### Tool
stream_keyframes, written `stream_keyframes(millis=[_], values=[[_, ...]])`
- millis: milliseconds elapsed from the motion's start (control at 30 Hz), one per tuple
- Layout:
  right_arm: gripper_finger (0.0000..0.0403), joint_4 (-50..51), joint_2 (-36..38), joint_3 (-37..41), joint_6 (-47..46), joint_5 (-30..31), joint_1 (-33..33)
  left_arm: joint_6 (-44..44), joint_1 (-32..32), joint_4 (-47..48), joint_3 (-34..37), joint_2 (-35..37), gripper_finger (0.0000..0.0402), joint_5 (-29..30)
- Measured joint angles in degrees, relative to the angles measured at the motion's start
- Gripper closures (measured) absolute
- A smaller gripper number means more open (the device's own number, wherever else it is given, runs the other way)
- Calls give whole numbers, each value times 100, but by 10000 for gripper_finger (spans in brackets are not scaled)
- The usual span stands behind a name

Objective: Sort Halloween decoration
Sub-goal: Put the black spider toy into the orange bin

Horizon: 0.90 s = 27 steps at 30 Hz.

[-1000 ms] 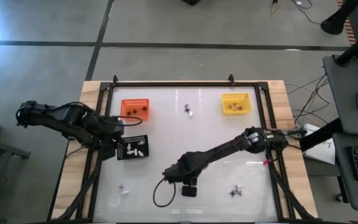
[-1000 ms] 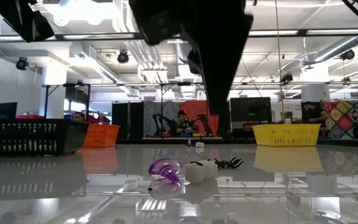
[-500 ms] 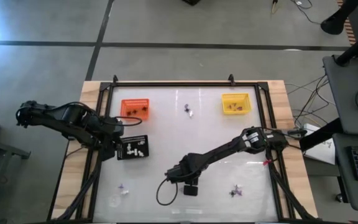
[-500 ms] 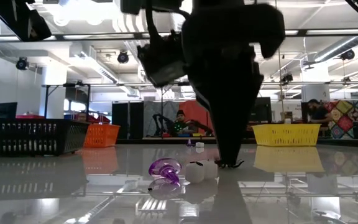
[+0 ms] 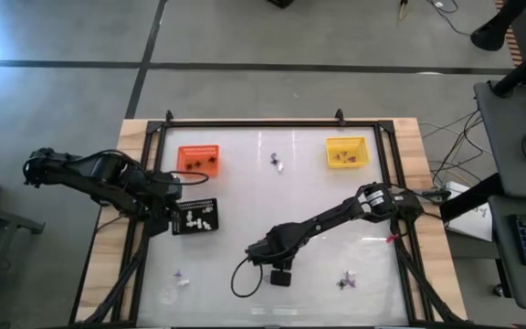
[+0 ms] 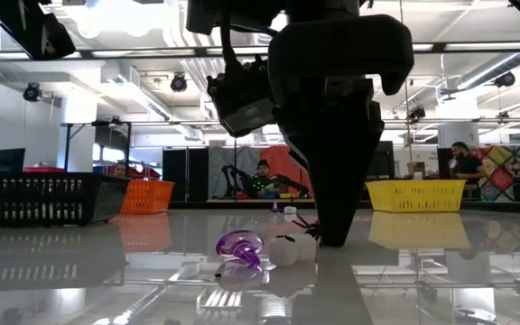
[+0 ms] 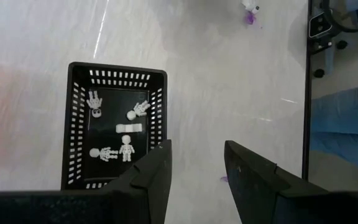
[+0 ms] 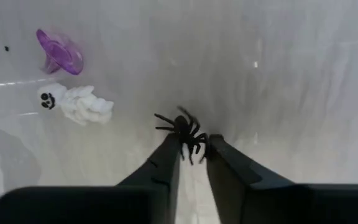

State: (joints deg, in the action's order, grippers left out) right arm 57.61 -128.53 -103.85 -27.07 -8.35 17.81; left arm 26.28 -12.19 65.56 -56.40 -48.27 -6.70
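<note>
Right gripper point(image 8: 194, 148) fingers pinch a black spider point(image 8: 183, 130) near the bench's point(image 5: 318, 196) front edge; left gripper point(image 7: 196, 163) waits, fingers open, over the black tray point(image 7: 114, 127).

In the low view the right arm's dark end effector point(image 6: 332, 236) hides most of the small black plastic spider point(image 6: 306, 221), and the trinkets in the yellow slatted tray point(image 5: 346, 152) are too small to identify.

overhead straight down, low level across table, wrists close, downward
</note>
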Motion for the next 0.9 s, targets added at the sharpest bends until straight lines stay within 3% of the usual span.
stream_keyframes(millis=[133,567,767,900], values=[[387,25,-19,-102,-2,-211,-54,0,0,0,0,0,271,0],[394,460,19,-929,-158,-64,-325,-2,0,-23,0,2,271,56],[394,360,31,-1224,-28,-8,-620,-20,3,-30,-1,188,271,1074],[394,141,39,-1370,140,-27,-884,-24,2,-57,-7,384,271,1322]])
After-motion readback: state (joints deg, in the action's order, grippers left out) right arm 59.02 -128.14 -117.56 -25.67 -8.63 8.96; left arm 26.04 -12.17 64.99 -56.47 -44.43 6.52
